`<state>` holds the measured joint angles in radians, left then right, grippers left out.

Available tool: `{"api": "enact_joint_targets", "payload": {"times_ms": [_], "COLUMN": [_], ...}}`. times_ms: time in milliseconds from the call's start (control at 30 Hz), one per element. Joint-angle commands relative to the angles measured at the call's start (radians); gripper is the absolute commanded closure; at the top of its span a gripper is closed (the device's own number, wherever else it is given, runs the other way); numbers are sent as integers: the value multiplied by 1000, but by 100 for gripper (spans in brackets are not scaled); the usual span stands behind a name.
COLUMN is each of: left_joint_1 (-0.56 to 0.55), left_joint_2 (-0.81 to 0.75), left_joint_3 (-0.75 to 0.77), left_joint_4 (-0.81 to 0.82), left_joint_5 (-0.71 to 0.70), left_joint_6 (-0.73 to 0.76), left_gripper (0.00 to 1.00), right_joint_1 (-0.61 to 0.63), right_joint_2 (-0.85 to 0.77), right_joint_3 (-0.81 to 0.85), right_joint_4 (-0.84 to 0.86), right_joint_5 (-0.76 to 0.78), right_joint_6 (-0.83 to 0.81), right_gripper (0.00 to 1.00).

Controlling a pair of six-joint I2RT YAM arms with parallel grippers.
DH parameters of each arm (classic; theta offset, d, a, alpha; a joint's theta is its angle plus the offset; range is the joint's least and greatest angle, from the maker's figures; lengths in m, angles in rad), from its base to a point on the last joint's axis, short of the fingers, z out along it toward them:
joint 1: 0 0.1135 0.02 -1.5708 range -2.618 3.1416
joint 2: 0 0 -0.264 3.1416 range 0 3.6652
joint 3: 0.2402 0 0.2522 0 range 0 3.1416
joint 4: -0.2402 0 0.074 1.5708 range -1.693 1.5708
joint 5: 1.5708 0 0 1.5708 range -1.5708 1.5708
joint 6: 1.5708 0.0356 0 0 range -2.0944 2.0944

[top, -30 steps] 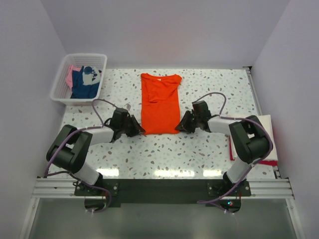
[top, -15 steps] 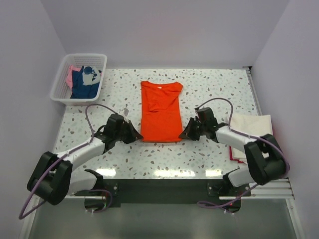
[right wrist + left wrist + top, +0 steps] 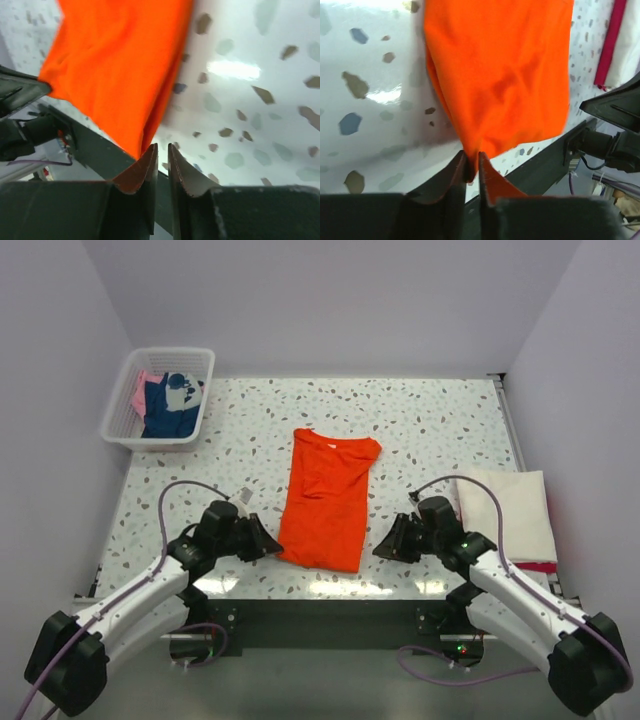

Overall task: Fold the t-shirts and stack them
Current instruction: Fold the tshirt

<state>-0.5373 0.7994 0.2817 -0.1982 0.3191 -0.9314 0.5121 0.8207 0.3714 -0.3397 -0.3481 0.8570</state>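
**Orange t-shirt laid lengthwise near the front edge, a gripper at each near corner**

The orange t-shirt (image 3: 328,502) is seen folded into a long narrow strip, sleeves tucked in. Its collar is turned toward the far wall and its hem toward the arms. It is laid flat but slightly askew on the speckled table (image 3: 430,430), with soft creases across the chest and the hem close to the table's front edge.

The left gripper (image 3: 272,546) is set at the hem's left corner. Its jaws are held a narrow slit apart and the cloth's corner runs down to their tips. Whether it is pinched cannot be told.

The right gripper (image 3: 380,546) is placed by the right corner. Its jaws are likewise a slit apart, with nothing seen between them and the cloth just beside one tip.

A cream-white t-shirt (image 3: 505,510) is stacked on a red t-shirt (image 3: 530,567) at the right. A navy t-shirt (image 3: 165,410) and a pink t-shirt (image 3: 143,390) are held in the white mesh basket (image 3: 115,412) at the far left.
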Motion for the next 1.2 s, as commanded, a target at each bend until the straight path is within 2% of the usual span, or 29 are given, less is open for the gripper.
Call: {"api": "enact_joint_targets", "payload": {"times_ms": [0,33,67,100,167,267,367,500,533,600,633,733,1000,1167], "left_joint_1": [8,8,10,10,10,8,8,-15,-35,-64,-76,-159,-213,-251], "left_joint_2": [4,6,4,3,-5,15,91,253,288,389,423,573,754,820], "left_joint_3": [-10,-1,5,16,66,170,253,290,309,327,355,434,525,565], "left_joint_4": [-102,-107,-115,-139,-177,-233,-207,-3,29,127,155,216,275,278], "left_joint_5": [-22,-12,-6,-2,-12,-43,-39,17,23,23,20,12,14,9], "left_joint_6": [3,6,19,28,58,107,143,132,123,108,102,94,100,108], "left_gripper": [77,71,61,57,54,54,57,64,66,66,66,69,70,70], "right_joint_1": [0,-3,-3,0,-3,-3,-12,-67,-70,-73,-73,-73,-70,-70], "right_joint_2": [-2,1,6,6,15,64,248,588,723,832,939,1090,1153,1195], "right_joint_3": [-22,-16,-3,33,90,237,436,760,817,976,1024,1220,1255,1274], "right_joint_4": [-105,-125,-139,-156,-214,-219,-185,-136,-136,-139,-159,-255,-275,-263], "right_joint_5": [77,93,107,122,206,337,429,465,477,475,492,555,644,629], "right_joint_6": [-2,-9,-15,-35,-58,-105,-185,-294,-309,-346,-355,-383,-403,-404], "right_gripper": [69,64,58,52,50,52,54,64,65,67,67,69,65,64]}}
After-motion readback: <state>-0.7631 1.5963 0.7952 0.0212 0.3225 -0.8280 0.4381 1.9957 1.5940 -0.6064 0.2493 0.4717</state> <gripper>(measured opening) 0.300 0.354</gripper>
